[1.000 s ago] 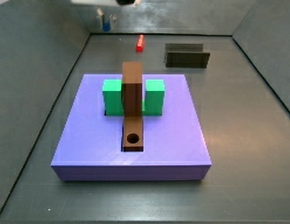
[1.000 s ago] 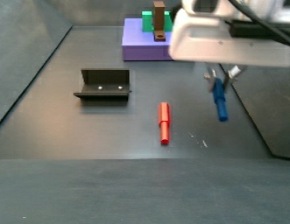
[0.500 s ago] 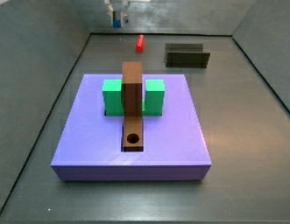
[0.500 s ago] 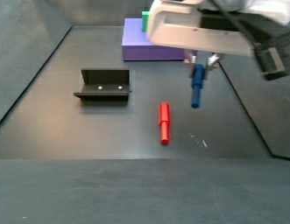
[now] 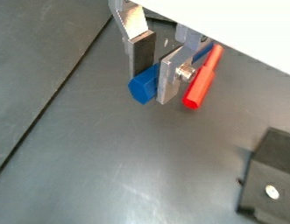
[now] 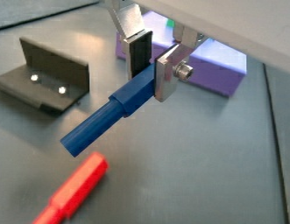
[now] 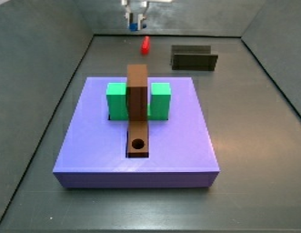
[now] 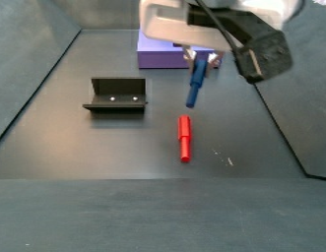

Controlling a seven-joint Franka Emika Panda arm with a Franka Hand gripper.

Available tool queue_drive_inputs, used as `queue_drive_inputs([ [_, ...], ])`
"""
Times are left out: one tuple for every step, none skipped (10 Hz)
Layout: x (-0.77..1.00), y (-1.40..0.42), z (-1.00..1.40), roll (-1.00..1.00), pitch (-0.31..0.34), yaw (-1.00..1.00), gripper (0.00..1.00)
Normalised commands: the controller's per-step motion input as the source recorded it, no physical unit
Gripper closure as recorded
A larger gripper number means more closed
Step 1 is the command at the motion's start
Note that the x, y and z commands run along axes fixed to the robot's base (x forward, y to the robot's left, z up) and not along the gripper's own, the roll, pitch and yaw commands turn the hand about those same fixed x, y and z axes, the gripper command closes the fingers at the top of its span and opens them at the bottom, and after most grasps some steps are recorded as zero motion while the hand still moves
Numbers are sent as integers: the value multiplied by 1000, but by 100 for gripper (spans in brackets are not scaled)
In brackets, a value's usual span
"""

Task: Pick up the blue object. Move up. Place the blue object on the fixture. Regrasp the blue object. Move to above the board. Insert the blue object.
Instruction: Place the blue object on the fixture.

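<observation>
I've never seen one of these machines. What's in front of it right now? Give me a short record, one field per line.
gripper: up in the air above the floor, shut on the blue peg
blue peg: held by its upper end, hanging tilted, clear of the floor
red peg: lying flat on the floor, untouched
fixture: on the floor, nothing in it
board: purple slab, carrying a green block and a brown bar
hole: in the brown bar, unfilled

tool (image 5: 153,59) gripping blue object (image 5: 144,86), red peg (image 5: 202,78) beside
</observation>
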Motion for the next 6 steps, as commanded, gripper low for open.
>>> queue_drive_inputs([
  [1000,-263,186,-374,277,0,100],
  [1000,-266,140,-363,266,0,100],
  [1000,-257,0,-320,209,0,100],
  [1000,-251,0,-286,200,0,100],
  [1000,-249,0,-300,197,0,100],
  [1000,-189,0,-340,166,-6,100],
])
